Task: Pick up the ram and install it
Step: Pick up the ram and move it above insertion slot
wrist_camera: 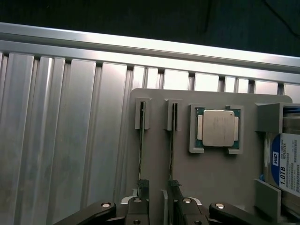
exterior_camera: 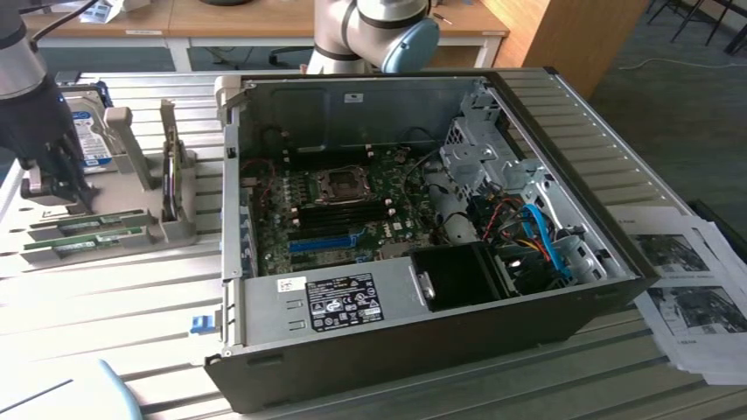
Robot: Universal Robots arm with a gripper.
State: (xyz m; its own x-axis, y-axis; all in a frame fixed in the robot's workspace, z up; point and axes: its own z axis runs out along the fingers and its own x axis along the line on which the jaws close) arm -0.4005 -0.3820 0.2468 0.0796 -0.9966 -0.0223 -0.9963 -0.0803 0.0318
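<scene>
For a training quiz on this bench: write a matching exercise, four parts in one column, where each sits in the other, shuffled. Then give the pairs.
Things:
1. ram sticks
2. processor
3. hard drive
4. motherboard

Places:
A. inside the open computer case
B. flat in a square recess of the grey holder
C. on edge in two narrow slots of the holder
D. standing beside the processor's recess, blue label showing

Pairs: 1-C, 2-B, 3-D, 4-A
</scene>
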